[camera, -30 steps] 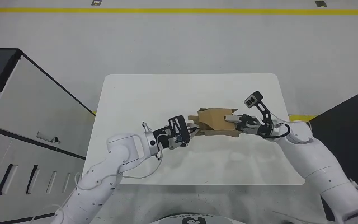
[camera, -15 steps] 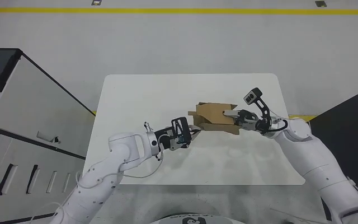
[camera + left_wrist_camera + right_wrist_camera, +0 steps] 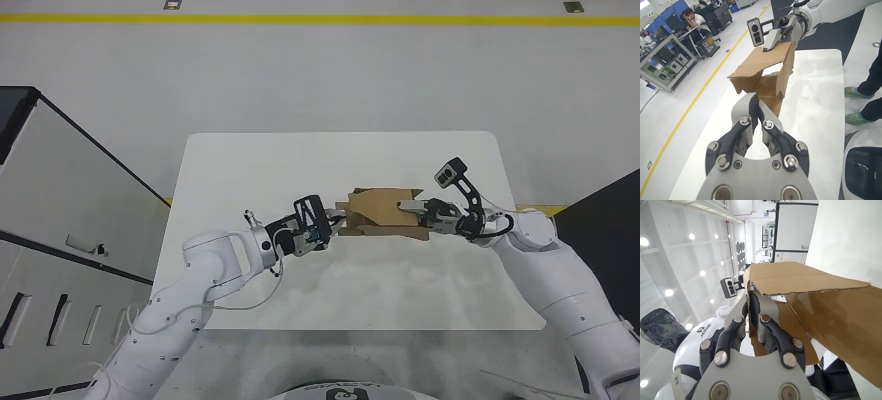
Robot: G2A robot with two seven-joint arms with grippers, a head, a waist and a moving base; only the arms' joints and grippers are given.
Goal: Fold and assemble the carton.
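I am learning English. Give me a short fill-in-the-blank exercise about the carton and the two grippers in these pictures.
1. The carton is made of brown ____.
2. The fingers of the left gripper are ____ on a carton flap.
3. The right gripper pinches an edge of the ____.
4. The table is ____ in colour.
Missing words: cardboard; shut; carton; white.

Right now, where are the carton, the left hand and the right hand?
carton [image 3: 385,207]: top view, on its upper panel.
left hand [image 3: 756,99]: left wrist view, between the fingertips pinching a lower flap.
right hand [image 3: 750,295]: right wrist view, between the fingertips clamping a panel edge.
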